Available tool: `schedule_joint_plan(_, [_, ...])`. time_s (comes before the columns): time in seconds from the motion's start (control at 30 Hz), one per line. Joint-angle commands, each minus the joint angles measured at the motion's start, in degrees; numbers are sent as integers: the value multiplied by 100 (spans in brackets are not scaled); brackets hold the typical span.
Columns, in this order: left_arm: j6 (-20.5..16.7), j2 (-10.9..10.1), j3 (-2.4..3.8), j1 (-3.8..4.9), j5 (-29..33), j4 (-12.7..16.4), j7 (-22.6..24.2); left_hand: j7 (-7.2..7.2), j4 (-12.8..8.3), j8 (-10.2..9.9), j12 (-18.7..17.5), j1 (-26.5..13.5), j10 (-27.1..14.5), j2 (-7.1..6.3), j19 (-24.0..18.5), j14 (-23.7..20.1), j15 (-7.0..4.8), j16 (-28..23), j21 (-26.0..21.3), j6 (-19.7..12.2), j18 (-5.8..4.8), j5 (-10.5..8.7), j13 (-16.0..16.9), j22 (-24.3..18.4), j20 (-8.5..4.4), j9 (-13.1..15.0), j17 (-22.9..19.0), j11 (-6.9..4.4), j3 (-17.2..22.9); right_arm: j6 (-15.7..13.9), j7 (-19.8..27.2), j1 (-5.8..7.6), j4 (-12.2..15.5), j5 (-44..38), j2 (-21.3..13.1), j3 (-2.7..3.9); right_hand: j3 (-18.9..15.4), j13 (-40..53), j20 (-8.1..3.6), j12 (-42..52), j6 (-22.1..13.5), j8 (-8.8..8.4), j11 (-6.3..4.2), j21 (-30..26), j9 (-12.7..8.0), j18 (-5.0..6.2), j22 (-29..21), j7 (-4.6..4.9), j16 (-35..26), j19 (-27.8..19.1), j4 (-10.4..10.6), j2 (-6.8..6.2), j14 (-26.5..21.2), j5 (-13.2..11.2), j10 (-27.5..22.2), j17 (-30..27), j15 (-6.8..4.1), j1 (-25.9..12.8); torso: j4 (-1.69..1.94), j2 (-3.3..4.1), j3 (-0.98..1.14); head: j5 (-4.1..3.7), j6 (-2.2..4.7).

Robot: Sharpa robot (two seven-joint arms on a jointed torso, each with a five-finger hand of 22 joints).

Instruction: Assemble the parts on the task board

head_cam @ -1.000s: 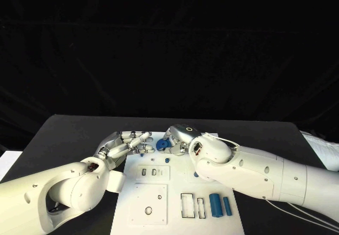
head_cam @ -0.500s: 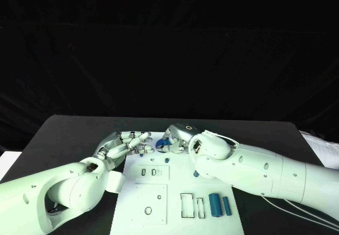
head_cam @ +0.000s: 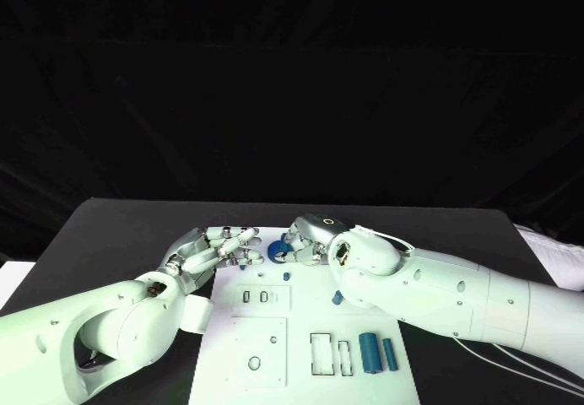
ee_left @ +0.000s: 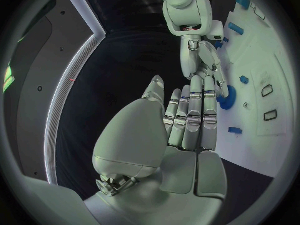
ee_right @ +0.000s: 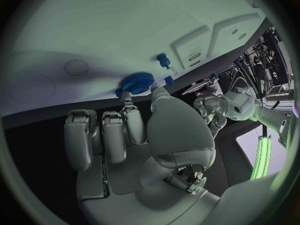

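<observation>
The white task board [head_cam: 286, 337] lies in the middle of the table. A blue gear-like wheel [head_cam: 280, 249] [ee_right: 134, 82] [ee_left: 226, 97] sits at the board's far edge. My right hand [head_cam: 311, 239] [ee_right: 134, 135] pinches its rim between the thumb and a fingertip. My left hand [head_cam: 219, 250] [ee_left: 187, 120] lies just left of the wheel, fingers straight and together, holding nothing; its fingertips stop short of the wheel's side. A small blue peg [head_cam: 287, 275] [ee_right: 164, 61] stands on the board just nearer to me.
Another small blue part [head_cam: 337, 297] lies by my right forearm. Two blue bars [head_cam: 370, 353] [head_cam: 391, 356] lie at the board's near right, beside rectangular slots [head_cam: 322, 353]. Oval slots [head_cam: 256, 297] and a round hole [head_cam: 255, 363] mark the board's left half.
Almost nothing has moved. Both hands stay at the board's far edge with the blue wheel between them; the fingers have shifted only slightly.
</observation>
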Motion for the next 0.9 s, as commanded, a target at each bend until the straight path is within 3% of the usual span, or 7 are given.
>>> schedule_joint_plan(0.03, [96, 0, 3, 7, 10, 18, 28, 29, -16, -19, -23, -8, -37, 61, -24, -32, 2, -21, -27, -14, 113, -3, 1, -11, 19, 0, 6, 11, -17, 230, -184, -47, -29, 26, -56, -30, -44, 661, 22, 31, 26, -8, -11, 32, 14, -117, 643, -29, 27, 185, 3, 24, 514, 23, 95, 1113, 8, 83, 4, -2, 1, 0, -8])
schedule_joint_plan(0.37, [98, -6, 3, 7, 10, 10, 35, 30, -17, -20, -24, -7, -38, 61, -25, -33, 2, -22, -27, -14, 113, -3, 1, -11, 19, 0, 6, 11, -17, -680, 74, -73, 150, 7, -257, -31, -81, 674, 15, 44, 67, -3, -22, 42, 20, -122, 665, -42, 35, 196, 3, 30, 517, 88, 105, 1127, -1, 161, 15, -3, -1, -3, -9])
schedule_joint_plan(0.53, [100, -11, 3, 7, 10, -3, 35, 30, -17, -20, -24, -7, -38, 61, -25, -33, 2, -22, -27, -14, 113, -3, 1, -11, 19, 0, 6, 11, -17, -1057, 475, -78, 338, 277, -512, -6, -102, 663, 10, 19, 83, -6, -28, 44, 21, -123, 670, -47, 28, 197, -12, 25, 514, 105, 97, 1115, -6, 241, 4, -5, 5, -13, 1])
schedule_joint_plan(0.63, [98, -21, 3, 7, 10, -10, 36, 30, -17, -20, -24, -7, -38, 61, -25, -33, 2, -22, -27, -14, 113, -3, 1, -11, 19, 0, 6, 11, -17, -1090, 922, -63, 496, 738, -792, 31, -108, 641, 6, -27, 97, -12, -31, 37, 21, -120, 658, -49, 16, 189, -45, 46, 508, 99, 79, 1093, -10, 389, -5, -9, 0, -8, 3])
schedule_joint_plan(0.73, [98, -32, 3, 7, 10, -20, 35, 31, -21, -23, -26, -5, -45, 64, -26, -35, 4, -26, -30, -17, 113, -3, 0, -13, 20, -1, 8, 12, -19, -944, 1518, -10, 633, 1474, -1163, 67, -106, 589, 5, -129, 95, -22, -28, 14, 16, -111, 613, -46, -8, 163, -164, 52, 498, 79, 36, 1053, -10, 694, -25, -14, 5, -17, 11])
schedule_joint_plan(0.9, [113, -27, 2, 6, 10, -77, 36, 29, -25, -24, -26, -1, -44, 65, -27, -36, 4, -28, -31, -16, 113, -2, 0, -14, 21, 0, 9, 12, -19, -572, 2381, 79, 640, 2677, -1772, 93, -8, 336, 6, -572, 46, -31, -21, -113, -2, -58, 366, -22, -126, 28, -595, -35, 446, -48, -167, 855, -6, 1382, -110, -53, 37, 20, 17])
